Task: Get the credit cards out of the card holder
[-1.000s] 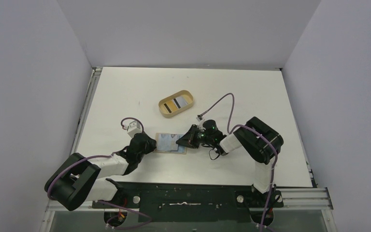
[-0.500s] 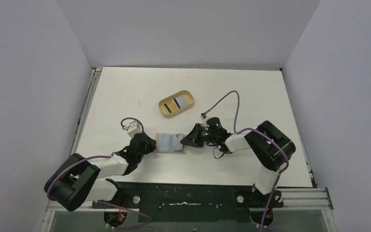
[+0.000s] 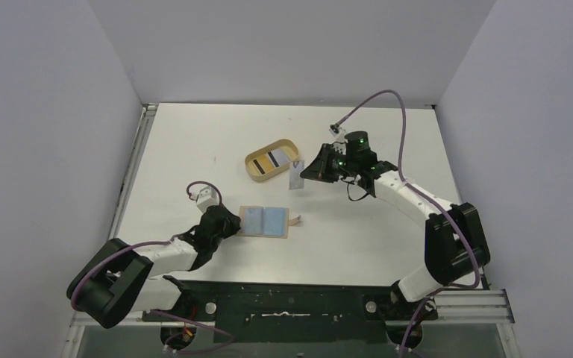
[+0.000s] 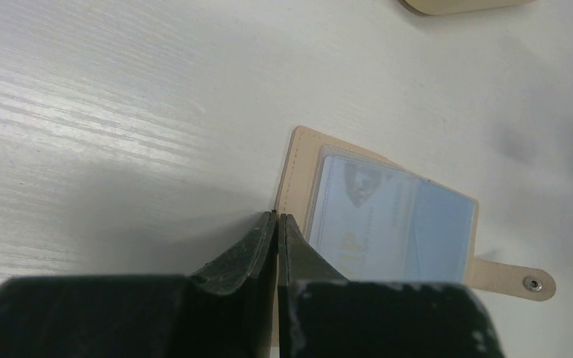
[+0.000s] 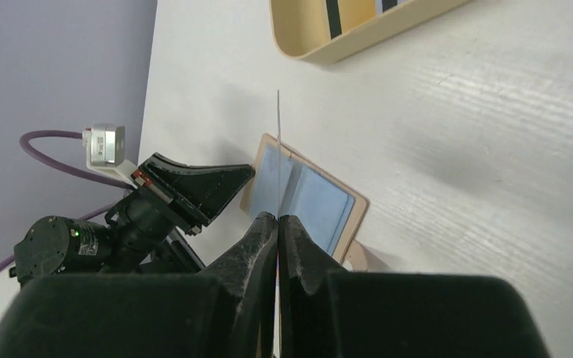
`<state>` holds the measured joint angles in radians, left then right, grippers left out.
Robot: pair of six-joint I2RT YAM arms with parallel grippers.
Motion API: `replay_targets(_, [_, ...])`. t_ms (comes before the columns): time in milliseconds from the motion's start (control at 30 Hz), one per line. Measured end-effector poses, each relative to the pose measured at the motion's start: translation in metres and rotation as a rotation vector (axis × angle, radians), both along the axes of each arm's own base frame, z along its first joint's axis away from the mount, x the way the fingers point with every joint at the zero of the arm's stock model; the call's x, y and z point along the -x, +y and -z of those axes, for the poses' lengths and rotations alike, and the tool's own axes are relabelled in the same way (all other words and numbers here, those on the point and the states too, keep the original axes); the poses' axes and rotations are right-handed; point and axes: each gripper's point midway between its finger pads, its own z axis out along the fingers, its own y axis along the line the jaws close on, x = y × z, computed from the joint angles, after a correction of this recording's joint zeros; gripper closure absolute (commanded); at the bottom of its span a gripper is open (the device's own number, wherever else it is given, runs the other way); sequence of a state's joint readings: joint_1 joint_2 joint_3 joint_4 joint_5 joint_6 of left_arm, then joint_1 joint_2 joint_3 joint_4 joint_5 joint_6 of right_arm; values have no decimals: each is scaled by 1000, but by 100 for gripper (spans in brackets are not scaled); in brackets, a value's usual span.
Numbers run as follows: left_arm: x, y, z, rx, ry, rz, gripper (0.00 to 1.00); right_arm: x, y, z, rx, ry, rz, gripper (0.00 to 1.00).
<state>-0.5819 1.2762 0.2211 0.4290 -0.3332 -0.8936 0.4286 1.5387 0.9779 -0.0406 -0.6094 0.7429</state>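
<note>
– Since the right gripper (image 3: 304, 174) was down at the card holder (image 3: 267, 221) a second ago and is now far from it, what do you have?
– I have it clamped on one card (image 3: 296, 177), pulled clear of the sleeves. The card hangs in the air just beside the right end of the tray (image 3: 252, 168), near the middle of the worktop. From the right wrist I see the card edge-on, a thin line rising from the closed fingertips.
– And the holder?
– It lies open, blue side up, toward the near edge of the worktop, left of the middle, with its snap tab (image 4: 522, 281) pointing right. It has stayed where it was. My left gripper (image 4: 277, 218) is closed with nothing between its fingers, its tips pressing at the holder's left edge.
– What does that mean for the task?
– One more card is out. The tray already holds cards (image 3: 274, 157) with black stripes, so I judge this one goes there next: carry it over the rim and let go.
– Is the holder empty?
– I can't tell. The left wrist view shows faint print behind the left sleeve, which may be another card.
</note>
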Motion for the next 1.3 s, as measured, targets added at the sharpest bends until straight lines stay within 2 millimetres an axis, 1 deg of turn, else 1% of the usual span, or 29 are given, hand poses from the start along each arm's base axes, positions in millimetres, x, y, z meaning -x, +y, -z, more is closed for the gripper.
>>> replay_targets(100, [0, 0, 0, -1, 0, 1, 100, -15, -8, -14, 40, -41, -19, 100])
replay_targets(200, [1, 1, 0, -8, 1, 4, 100, -29, -10, -18, 85, -51, -45, 100])
replay_targets(367, [2, 2, 0, -15, 2, 8, 100, -52, -8, -11, 148, -39, -96, 100])
replay_targets(533, [3, 3, -1, -18, 4, 9, 100, -69, -3, -3, 187, -29, -138, 100])
replay_targets(733, [4, 4, -1, -34, 4, 19, 100, -98, 1, 3, 249, -32, -195, 100])
replay_targets(833, [4, 4, -1, -38, 5, 23, 100, -107, 0, 9, 286, -31, -216, 100])
replay_targets(933, [4, 5, -1, -40, 6, 23, 100, -110, -5, 14, 319, -19, -226, 100])
replay_targets(1033, [4, 5, -1, -41, 6, 25, 100, -118, -4, 12, 334, -26, -238, 100])
replay_targets(1167, [4, 5, -1, -44, 5, 29, 100, -138, 2, 7, 344, -62, -250, 100])
replay_targets(1300, [5, 5, -1, -45, 6, 35, 100, -154, 7, 9, 350, -83, -258, 100])
